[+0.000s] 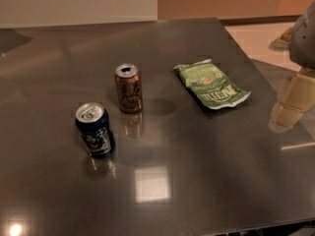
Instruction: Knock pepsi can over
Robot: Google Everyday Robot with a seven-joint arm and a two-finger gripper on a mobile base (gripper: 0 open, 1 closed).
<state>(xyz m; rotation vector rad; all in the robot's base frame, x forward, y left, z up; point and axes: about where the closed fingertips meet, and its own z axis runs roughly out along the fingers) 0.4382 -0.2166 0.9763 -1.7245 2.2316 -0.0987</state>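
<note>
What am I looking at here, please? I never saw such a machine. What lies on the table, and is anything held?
There is one picture, from a camera looking down on a dark table. The robot is a mobile machine with one arm; its claw, the pale part at the picture's right edge, is far from the cans and holds nothing visible. A blue can and, behind it, a brown can stand upright, apart. A green snack bag lies to their right.

High angled view over table (221, 171), pincer (290, 104) far right
</note>
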